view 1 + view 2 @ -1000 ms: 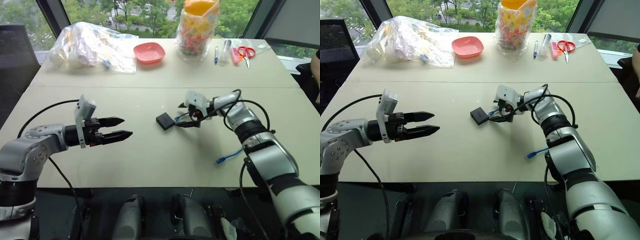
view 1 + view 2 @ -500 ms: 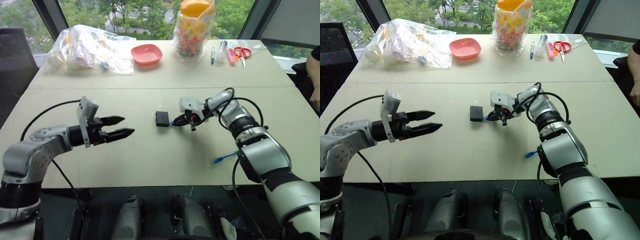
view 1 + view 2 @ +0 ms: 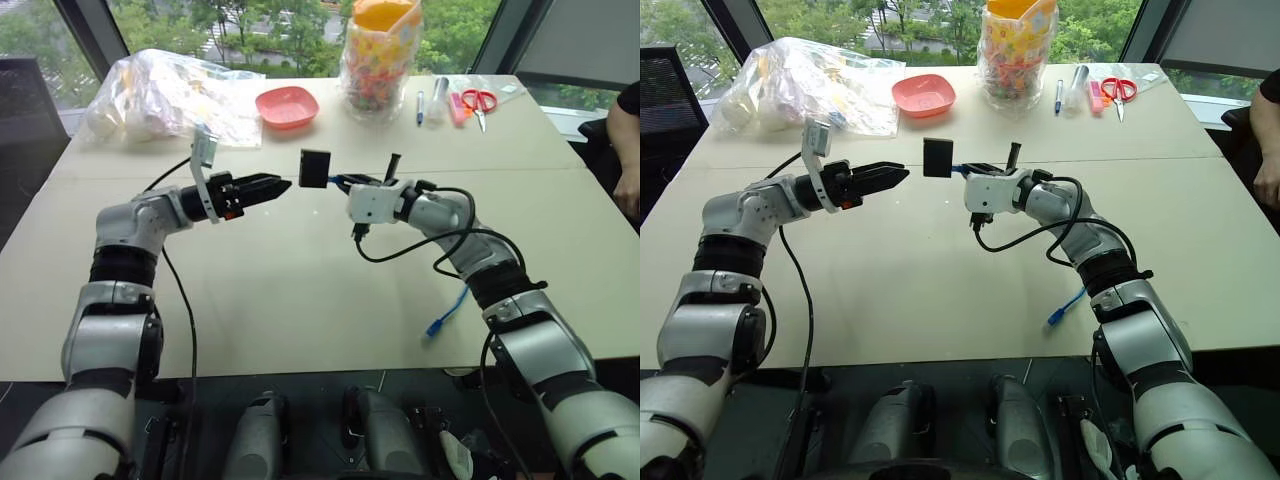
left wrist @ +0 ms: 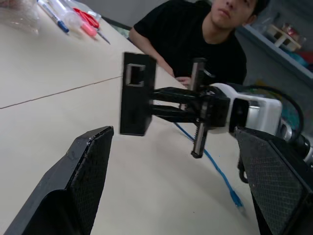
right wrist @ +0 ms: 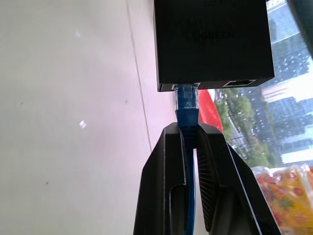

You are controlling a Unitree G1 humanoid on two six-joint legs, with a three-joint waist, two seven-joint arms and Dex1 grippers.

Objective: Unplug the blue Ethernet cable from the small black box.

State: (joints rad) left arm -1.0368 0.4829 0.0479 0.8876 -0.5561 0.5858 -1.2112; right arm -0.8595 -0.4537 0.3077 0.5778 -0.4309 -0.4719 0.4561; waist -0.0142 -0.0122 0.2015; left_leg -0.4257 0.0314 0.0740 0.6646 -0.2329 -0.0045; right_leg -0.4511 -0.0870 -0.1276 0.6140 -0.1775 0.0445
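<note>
Nearest you, the blue Ethernet cable's (image 3: 447, 308) loose end is trailing over the table (image 3: 300, 300). Your right tool (image 5: 191, 128) is clamping that cable just behind its plug, suspending the small black box (image 3: 315, 168) in midair, still plugged. Your left tool (image 3: 272, 184), fingers apart, is hovering beside the box, likely preparing to brace it.

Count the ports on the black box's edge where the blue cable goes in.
2. One holds the blue Ethernet cable, gripped by the right gripper; an empty port sits beside it on the small black box. Other edges may have more.
</note>
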